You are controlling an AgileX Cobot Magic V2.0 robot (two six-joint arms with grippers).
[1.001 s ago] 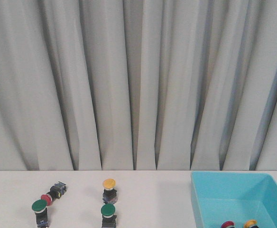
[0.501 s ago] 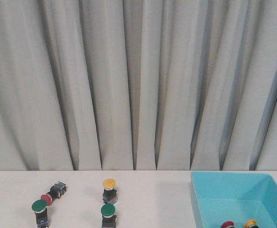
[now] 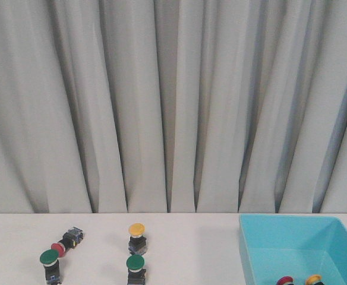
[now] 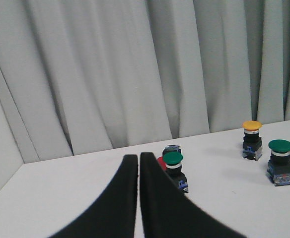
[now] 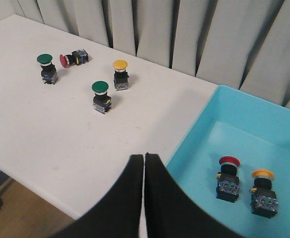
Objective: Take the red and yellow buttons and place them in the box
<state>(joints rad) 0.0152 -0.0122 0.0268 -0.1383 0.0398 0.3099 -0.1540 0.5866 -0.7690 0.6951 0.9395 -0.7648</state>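
A yellow button stands upright on the white table, also in the left wrist view and right wrist view. A red button lies on its side at the left, partly hidden in the left wrist view, clear in the right wrist view. The turquoise box at the right holds one red button and one yellow button. My left gripper is shut and empty, near the table's left. My right gripper is shut and empty, by the box's near left wall.
Two green buttons stand on the table, one at the left and one in front of the yellow button. A grey curtain hangs behind the table. The table's near edge shows over the floor in the right wrist view.
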